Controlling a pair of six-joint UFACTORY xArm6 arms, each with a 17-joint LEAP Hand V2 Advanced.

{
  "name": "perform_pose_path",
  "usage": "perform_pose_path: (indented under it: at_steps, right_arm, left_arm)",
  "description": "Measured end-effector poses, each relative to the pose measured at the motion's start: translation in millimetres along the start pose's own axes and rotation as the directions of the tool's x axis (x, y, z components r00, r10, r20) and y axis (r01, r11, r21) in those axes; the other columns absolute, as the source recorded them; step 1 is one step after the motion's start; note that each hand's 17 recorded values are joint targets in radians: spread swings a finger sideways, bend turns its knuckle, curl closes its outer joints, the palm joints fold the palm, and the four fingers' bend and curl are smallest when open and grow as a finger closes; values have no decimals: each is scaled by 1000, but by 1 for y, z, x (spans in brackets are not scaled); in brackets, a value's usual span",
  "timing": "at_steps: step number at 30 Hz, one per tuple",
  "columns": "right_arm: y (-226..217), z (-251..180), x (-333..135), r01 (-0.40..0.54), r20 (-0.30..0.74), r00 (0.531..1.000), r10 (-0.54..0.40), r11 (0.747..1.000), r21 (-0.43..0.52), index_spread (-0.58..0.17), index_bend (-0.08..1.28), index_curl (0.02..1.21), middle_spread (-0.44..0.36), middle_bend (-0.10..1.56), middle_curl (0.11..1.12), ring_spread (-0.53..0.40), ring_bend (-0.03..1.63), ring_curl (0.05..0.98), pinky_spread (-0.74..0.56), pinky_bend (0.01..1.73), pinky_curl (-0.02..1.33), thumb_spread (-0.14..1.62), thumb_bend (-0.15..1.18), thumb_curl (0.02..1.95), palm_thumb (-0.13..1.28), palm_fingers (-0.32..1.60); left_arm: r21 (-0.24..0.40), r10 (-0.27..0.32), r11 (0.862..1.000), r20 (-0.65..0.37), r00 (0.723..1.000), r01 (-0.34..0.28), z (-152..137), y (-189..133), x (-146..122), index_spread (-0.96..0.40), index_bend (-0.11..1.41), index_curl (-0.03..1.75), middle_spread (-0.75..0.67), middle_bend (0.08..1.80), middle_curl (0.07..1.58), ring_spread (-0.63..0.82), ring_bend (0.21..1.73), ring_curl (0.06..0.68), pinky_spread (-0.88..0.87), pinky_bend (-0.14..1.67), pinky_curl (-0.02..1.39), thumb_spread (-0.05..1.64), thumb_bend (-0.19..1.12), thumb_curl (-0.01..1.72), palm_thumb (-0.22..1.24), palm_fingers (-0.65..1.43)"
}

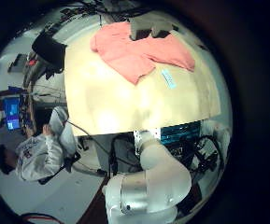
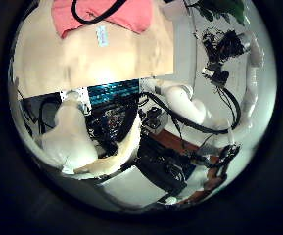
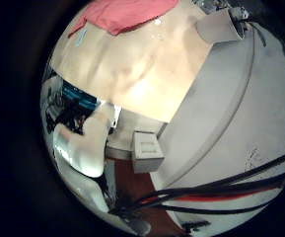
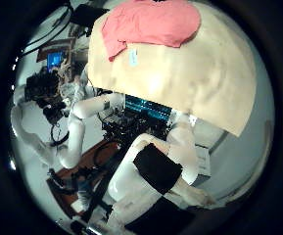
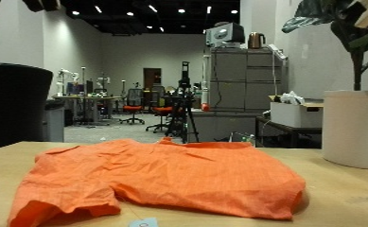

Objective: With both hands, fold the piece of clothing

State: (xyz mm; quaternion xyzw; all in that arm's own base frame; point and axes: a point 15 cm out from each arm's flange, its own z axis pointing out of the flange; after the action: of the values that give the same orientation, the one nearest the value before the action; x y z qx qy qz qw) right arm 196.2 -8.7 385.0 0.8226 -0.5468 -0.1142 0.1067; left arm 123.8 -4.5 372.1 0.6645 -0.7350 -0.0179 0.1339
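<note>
An orange short-sleeved shirt [image 5: 171, 175] lies spread flat on the light wooden table [image 5: 335, 203], a sleeve towards the near edge. Parts of the hands show at the top corners of the outside view. The left little finger side palm view shows the shirt [image 1: 135, 51] small and far below on the table [image 1: 125, 107]. It also shows far off in the left thumb side palm view [image 2: 68, 15], the right little finger side palm view [image 3: 127, 15] and the right thumb side palm view [image 4: 151, 22]. Both palms are high above the table, away from the shirt.
A small white label [image 5: 142, 223] lies on the table beside the shirt's near edge; it also shows in the left little finger side palm view [image 1: 167, 79]. A white plant pot [image 5: 354, 128] stands by the table's side. A black chair [image 5: 13, 104] stands behind the table.
</note>
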Motion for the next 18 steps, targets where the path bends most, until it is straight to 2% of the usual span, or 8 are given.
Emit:
perform_pose_path:
  at_steps: [11, 18]
  right_arm:
    - [4, 0, -2, 0, 1, 1000, 0, 1000, -1, -324, 192, 362, 70, 173, 266, 222, 195, 245, 355, 210, 325, 1273, -14, 209, 393, 163]
    - [2, 3, -3, -14, 15, 1000, 14, 1000, -11, -321, 191, 361, 75, 174, 266, 222, 194, 244, 355, 208, 326, 1273, -14, 209, 393, 164]
  left_arm:
    - [-18, 1, 1000, 6, 1000, -1, 5, 4, -2, 48, 166, 312, 193, 240, 357, 485, 353, 218, 430, 197, 301, 1060, -23, 292, 289, 205]
    - [-56, 42, 998, 47, 998, -40, 19, 0, -14, 49, 166, 312, 194, 249, 359, 484, 348, 216, 421, 196, 301, 1060, -23, 292, 288, 210]
